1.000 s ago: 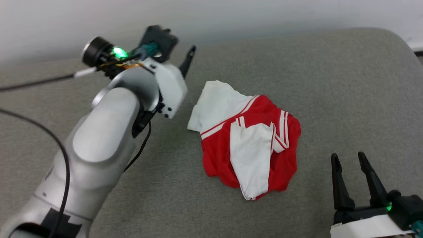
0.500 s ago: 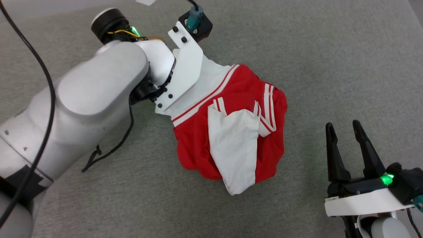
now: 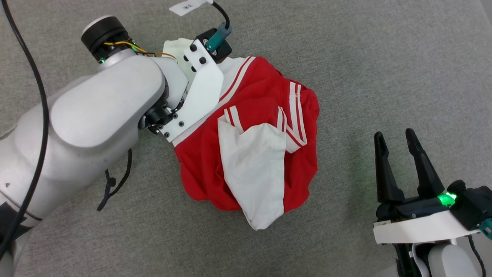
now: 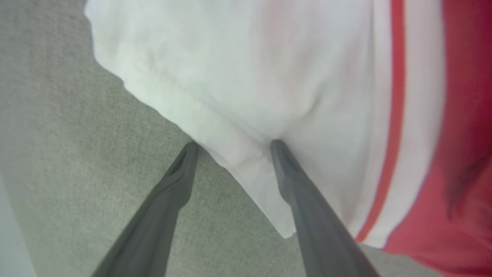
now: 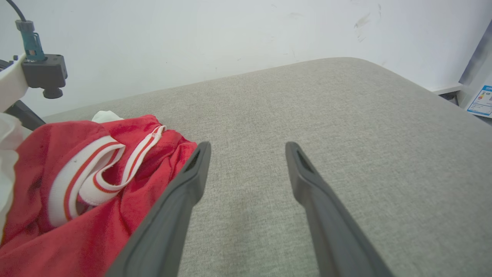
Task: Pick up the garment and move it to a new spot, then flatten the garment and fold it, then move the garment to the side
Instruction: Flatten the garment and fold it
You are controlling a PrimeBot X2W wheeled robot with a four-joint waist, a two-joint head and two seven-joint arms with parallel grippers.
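As grey cushion (image 5: 346, 154) bears garment (image 5: 96, 231), wall (image 5: 192, 38) rises behind.

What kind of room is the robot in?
Probably an indoor practice room, maybe a lab: a wide grey fabric-covered pad before a bare white wall, with a crumpled red-and-white T-shirt lying on it.
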